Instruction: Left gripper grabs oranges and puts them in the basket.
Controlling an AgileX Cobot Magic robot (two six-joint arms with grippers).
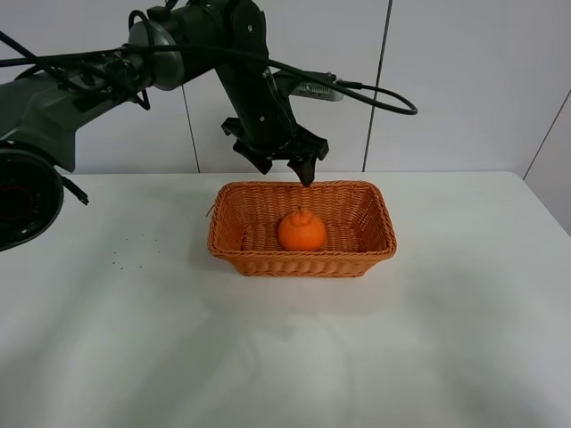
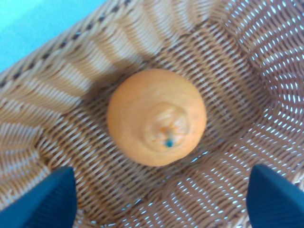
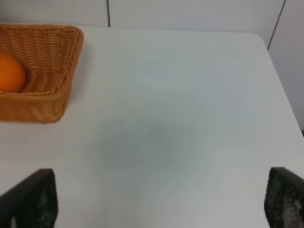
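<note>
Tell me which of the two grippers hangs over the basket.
The left gripper, open above the basket with the orange below it. The right gripper is well away from the basket.

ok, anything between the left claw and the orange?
Nothing. The left wrist view shows the orange on the basket floor with only air up to the open left claw; the exterior high view agrees.
</note>
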